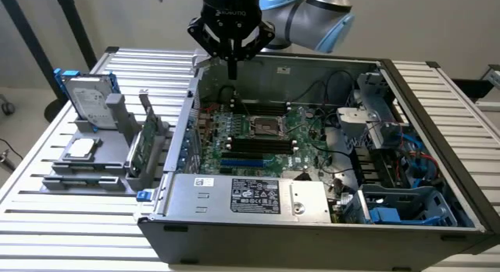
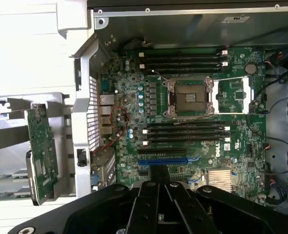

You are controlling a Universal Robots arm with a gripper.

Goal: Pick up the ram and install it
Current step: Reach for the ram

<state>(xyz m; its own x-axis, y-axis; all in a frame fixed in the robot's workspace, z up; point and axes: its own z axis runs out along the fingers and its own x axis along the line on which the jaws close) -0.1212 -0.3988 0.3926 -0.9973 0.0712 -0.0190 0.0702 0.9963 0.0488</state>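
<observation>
Closed on nothing, the gripper (image 1: 232,74) hangs at upper centre over the open case (image 1: 258,237), whose black slots (image 2: 185,132) lie bare. The ram probably stands in the grey rack (image 1: 78,181) at left, where parts sit edge-up for grasping, though I cannot single it out.

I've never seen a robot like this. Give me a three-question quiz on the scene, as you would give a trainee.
1. True or false: the gripper hangs over the open computer case.
2. Which of these stands in the grey rack at the exterior view's left?
A) a hard drive with blue rails
B) a keyboard
C) a coffee mug
3. Fill in: the gripper's fingers are ___ (open or shut).

Key: 1 true; 2 A; 3 shut.
</observation>
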